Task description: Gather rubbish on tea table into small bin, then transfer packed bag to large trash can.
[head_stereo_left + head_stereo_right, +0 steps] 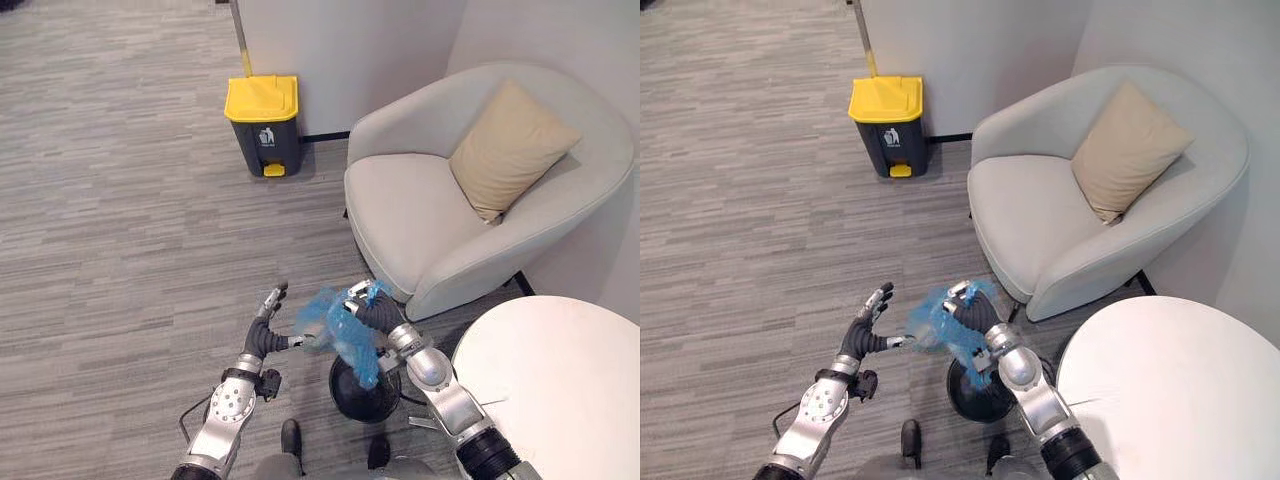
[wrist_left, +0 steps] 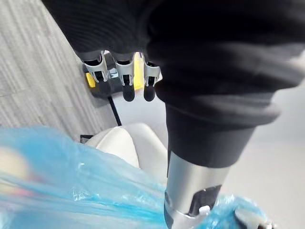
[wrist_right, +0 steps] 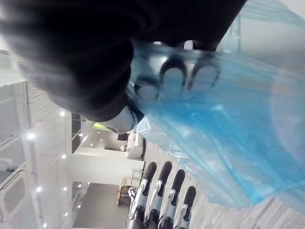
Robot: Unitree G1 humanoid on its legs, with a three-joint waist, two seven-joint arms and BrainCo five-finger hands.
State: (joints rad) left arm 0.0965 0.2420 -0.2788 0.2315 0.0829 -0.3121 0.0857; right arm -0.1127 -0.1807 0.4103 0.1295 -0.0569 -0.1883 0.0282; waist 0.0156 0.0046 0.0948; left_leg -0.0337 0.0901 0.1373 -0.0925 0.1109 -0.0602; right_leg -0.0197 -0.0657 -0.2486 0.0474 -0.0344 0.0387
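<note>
Holding the blue bag (image 1: 345, 342) in my curled right hand (image 1: 377, 313) over the small black bin (image 1: 358, 402), left hand (image 1: 265, 335) open alongside; I judge thin plastic could slip free before the yellow-lidded trash can (image 1: 262, 122).

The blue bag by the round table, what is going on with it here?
The robot's right hand is closed on the blue bag, holding it above the small black bin on the floor. The left hand is beside the bag, fingers straight. The large yellow-lidded trash can stands by the wall, lid shut.
</note>
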